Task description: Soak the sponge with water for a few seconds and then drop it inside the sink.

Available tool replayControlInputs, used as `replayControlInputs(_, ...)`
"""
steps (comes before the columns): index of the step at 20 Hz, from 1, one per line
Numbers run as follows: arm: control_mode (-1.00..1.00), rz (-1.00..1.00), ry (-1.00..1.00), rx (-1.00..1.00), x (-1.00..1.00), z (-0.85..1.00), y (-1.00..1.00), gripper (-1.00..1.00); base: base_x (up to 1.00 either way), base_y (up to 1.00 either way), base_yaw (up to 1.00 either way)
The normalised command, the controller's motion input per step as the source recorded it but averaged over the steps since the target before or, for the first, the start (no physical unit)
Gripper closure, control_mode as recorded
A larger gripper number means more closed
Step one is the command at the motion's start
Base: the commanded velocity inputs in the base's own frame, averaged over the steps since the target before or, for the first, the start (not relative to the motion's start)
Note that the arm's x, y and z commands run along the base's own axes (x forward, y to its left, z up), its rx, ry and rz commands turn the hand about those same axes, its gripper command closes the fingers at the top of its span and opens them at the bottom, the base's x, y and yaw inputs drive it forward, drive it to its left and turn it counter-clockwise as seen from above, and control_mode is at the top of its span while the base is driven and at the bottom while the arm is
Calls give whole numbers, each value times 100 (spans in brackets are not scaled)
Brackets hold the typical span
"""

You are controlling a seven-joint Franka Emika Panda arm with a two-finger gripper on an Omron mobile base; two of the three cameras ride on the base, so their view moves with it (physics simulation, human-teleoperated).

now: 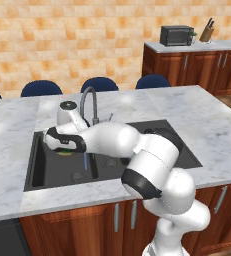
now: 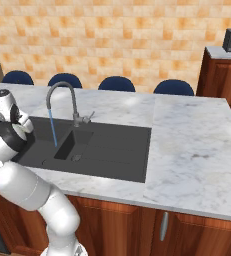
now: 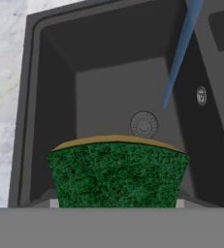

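My gripper (image 3: 117, 202) is shut on the sponge (image 3: 117, 172), whose dark green scouring face looks at the hand camera with a thin yellow edge on top. In the left base view the sponge (image 1: 64, 152) peeks out under the hand (image 1: 62, 142), above the left basin of the dark sink (image 1: 37, 170). The water (image 3: 179, 53) falls as a thin blue stream to the right of the sponge and apart from it, ending on the basin floor near the round drain (image 3: 144, 124). The stream (image 2: 53, 127) runs from the grey gooseneck faucet (image 2: 62, 92).
White marble counter (image 1: 212, 125) surrounds the sink (image 2: 112, 150). Blue chair backs (image 1: 99, 84) line the far side. The faucet (image 1: 89, 102) arches just right of my hand. A microwave (image 1: 176, 35) and knife block (image 1: 207, 31) stand on the back counter.
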Motion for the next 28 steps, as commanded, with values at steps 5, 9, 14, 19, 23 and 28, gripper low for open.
replayControlInputs(5,-100,0,-3,0,3,-28,0,100,0,0,0)
replayControlInputs(9,-100,0,0,0,3,-1,-6,100,0,0,0)
replayControlInputs(14,-100,0,0,0,32,-11,-11,100,0,0,0)
replayControlInputs(19,-100,0,0,0,38,-13,-1,100,0,0,0)
replayControlInputs(23,-100,0,0,0,20,-8,0,100,0,0,0)
replayControlInputs(28,-100,0,0,0,36,-19,0,100,0,0,0)
